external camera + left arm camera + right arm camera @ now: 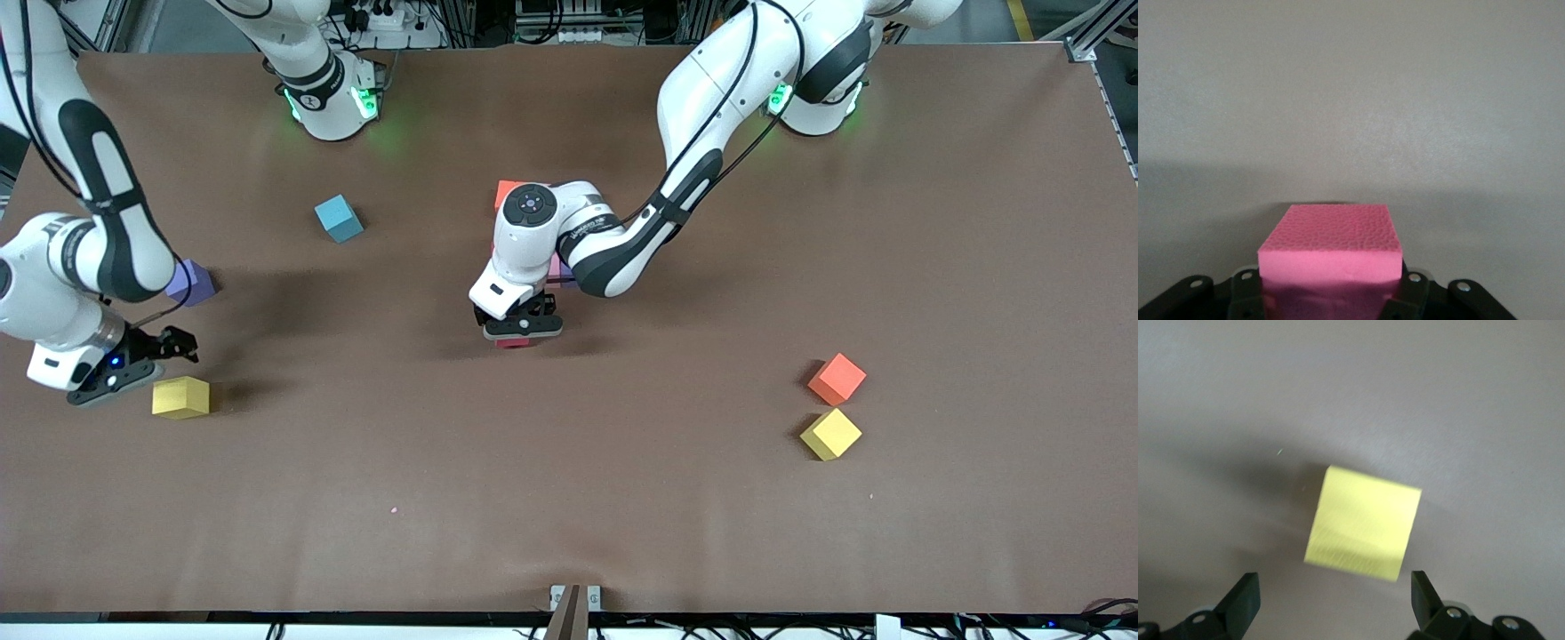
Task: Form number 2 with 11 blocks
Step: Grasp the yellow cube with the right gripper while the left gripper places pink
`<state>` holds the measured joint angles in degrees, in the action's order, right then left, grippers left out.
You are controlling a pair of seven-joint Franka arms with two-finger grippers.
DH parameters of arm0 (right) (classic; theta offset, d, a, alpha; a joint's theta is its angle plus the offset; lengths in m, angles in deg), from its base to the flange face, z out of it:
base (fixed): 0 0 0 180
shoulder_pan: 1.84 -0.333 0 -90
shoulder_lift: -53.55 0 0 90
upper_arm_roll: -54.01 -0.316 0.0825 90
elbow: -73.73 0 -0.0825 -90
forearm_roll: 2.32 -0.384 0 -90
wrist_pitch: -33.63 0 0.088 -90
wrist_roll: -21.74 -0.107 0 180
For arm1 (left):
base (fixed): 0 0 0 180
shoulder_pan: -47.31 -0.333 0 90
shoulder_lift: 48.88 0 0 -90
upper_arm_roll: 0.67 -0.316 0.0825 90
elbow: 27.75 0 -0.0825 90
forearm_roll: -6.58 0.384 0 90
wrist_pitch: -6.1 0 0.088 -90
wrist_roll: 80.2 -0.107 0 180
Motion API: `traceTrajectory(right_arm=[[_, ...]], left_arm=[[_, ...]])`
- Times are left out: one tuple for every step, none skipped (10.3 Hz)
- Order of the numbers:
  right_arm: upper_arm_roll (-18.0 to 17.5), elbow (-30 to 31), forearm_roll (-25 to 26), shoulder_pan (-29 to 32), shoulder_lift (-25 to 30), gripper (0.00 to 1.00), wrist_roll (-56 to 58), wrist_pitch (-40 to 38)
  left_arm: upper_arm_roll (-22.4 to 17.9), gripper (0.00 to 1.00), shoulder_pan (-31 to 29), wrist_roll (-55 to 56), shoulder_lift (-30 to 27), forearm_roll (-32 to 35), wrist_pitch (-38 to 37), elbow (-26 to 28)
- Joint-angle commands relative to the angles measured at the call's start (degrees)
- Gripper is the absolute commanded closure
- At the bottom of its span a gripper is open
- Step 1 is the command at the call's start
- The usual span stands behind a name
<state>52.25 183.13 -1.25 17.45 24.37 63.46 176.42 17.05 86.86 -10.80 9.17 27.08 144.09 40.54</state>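
We see the left gripper (523, 327) clenched on a pink block (1330, 245) mid-table, low over the cloth at the camera-side end of the started figure. That figure sits under the left arm — only a red-orange corner (508, 191) and a sliver of pink and purple (558, 269) show, so we cannot tell how many blocks are placed. The risk here, as we judge it: the arm hides the row, and a release slightly off or twisted leaves a gap or nudges the neighbours. Foam may also cling to a pad on opening and drag askew.

The right gripper (133, 360) hangs released over the right arm's end of the table, fingers (1241, 603) spread beside a yellow block (180, 396) that lies turned relative to them — closing like that could pinch corners and spin it.

Loose blocks wait: cyan (339, 218), purple (192, 283) beside the right arm, orange (837, 379) touching a second yellow (830, 434) toward the left arm's end — picking one may bump the other.
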Motion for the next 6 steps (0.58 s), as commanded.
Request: traceTrajectory(right_arm=[[0.3, -4.9, -3.7, -0.5, -3.2, 0.00, 0.5, -1.8], [0.3, -5.1, -4.0, -0.7, -3.4, 0.00, 0.3, -1.7], [0.3, -5.1, -4.0, -0.9, -4.2, 0.00, 0.2, -1.1], [0.3, -5.2, -4.3, -1.0, -4.7, 0.00, 0.2, -0.7], [0.5, -5.4, -4.4, -1.0, -5.7, 0.03, 0.9, -0.1], [0.7, -5.6, -4.4, -0.9, -6.1, 0.09, 0.9, 0.1]], left_arm=[[-0.7, 0.64, 1.2, -1.6, 1.8, -0.6, -0.5, -2.3], [-0.7, 0.64, 1.4, -1.8, 2.2, -0.6, -0.4, -2.3], [-0.7, 0.64, 1.6, -2.4, 2.2, -0.6, -0.4, -2.3], [-0.7, 0.64, 1.7, -2.4, 2.4, -0.6, -0.4, -2.3], [-0.7, 0.64, 1.8, -2.4, 2.4, -0.6, -0.4, -2.3], [-0.7, 0.63, 1.8, -2.4, 2.4, -0.6, -0.4, -2.3]])
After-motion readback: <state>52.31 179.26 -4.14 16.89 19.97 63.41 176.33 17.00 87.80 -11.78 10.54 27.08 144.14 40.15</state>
